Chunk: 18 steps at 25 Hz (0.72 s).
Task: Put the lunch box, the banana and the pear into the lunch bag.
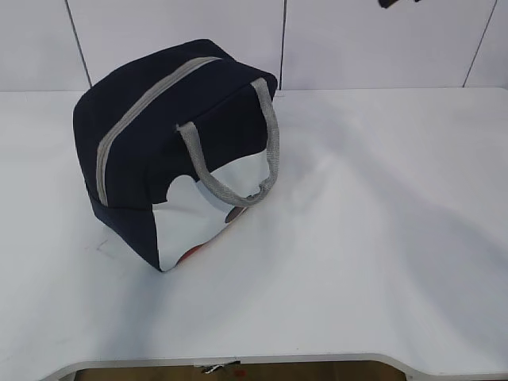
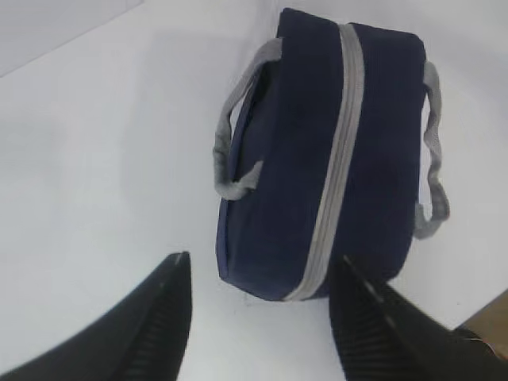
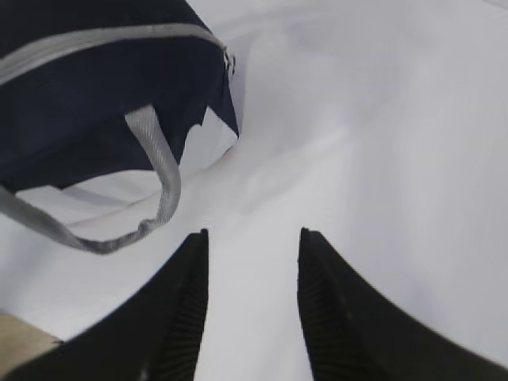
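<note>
The navy lunch bag (image 1: 159,135) stands on the white table, left of centre, with its grey zipper (image 1: 151,95) running shut along the top and its grey handles (image 1: 270,135) hanging down. It also shows in the left wrist view (image 2: 286,198) and the right wrist view (image 3: 79,103). My left gripper (image 2: 263,262) is open and empty, above the table at one end of the bag. My right gripper (image 3: 254,232) is open and empty over bare table beside the bag's handle (image 3: 163,171). The lunch box, banana and pear are out of view.
The white table (image 1: 381,238) spreads to the right of the bag, with its front edge (image 1: 317,361) near the bottom. A white panelled wall (image 1: 357,40) stands behind. A small dark part (image 1: 393,3) shows at the top right.
</note>
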Available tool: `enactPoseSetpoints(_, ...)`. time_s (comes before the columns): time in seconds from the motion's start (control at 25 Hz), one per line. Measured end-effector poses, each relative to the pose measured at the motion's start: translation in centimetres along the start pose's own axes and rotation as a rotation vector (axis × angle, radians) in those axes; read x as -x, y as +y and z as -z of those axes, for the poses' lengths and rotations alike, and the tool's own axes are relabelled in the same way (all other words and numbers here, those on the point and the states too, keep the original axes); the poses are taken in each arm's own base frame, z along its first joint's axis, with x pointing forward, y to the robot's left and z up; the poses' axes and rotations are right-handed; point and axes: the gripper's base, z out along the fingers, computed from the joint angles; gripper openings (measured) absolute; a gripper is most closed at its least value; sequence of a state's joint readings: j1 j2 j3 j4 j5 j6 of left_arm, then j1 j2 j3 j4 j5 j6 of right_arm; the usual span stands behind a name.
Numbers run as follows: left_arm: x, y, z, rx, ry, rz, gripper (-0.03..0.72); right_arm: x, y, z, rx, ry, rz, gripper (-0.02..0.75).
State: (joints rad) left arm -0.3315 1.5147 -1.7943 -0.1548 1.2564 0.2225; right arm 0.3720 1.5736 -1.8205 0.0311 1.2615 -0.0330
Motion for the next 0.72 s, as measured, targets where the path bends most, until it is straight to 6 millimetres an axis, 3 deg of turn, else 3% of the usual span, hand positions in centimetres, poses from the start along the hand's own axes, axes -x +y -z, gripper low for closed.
enactPoseSetpoints(0.32, -5.5, -1.9, 5.9, 0.008, -0.047, -0.008, 0.376, -6.1, 0.3, 5.0, 0.0, -0.013, 0.003, 0.321)
enactPoseSetpoints(0.72, -13.1, -4.2, 12.2, 0.021, -0.173, -0.025, 0.338, -14.5, 0.6, 9.2, -0.002, -0.052, 0.017, 0.32)
